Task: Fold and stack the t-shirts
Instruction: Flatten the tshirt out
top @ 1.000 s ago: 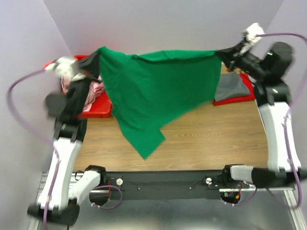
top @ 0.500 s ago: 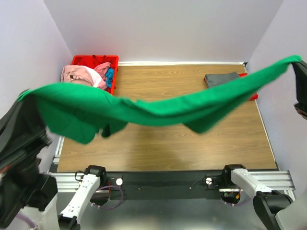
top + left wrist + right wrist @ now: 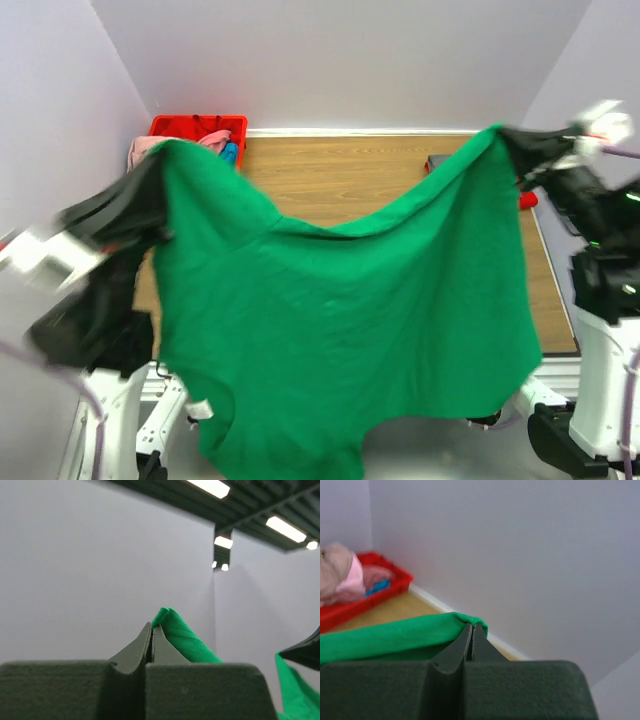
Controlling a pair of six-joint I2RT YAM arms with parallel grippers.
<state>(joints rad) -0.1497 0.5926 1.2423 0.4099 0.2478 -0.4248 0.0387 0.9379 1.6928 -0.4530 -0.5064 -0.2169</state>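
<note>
The large green t-shirt (image 3: 340, 330) hangs spread wide in the air between my two raised grippers, with its lower part falling over the table's near edge. My left gripper (image 3: 160, 205) is shut on its left top corner (image 3: 172, 630). My right gripper (image 3: 508, 145) is shut on its right top corner (image 3: 465, 622). A dark grey t-shirt (image 3: 437, 161) lies at the far right, mostly hidden behind the green cloth. Pink and blue t-shirts (image 3: 215, 145) lie in the red bin (image 3: 195, 125), also seen in the right wrist view (image 3: 350, 580).
The wooden table (image 3: 340, 180) shows at the back and in strips along the sides. The red bin stands at the far left corner. A red item (image 3: 527, 200) lies at the right edge under the grey shirt. Lilac walls close in on three sides.
Both arms have swung the green t-shirt from a stretched high band down and away from the camera. It now hangs open as a wide sheet over the near half of the table.
</note>
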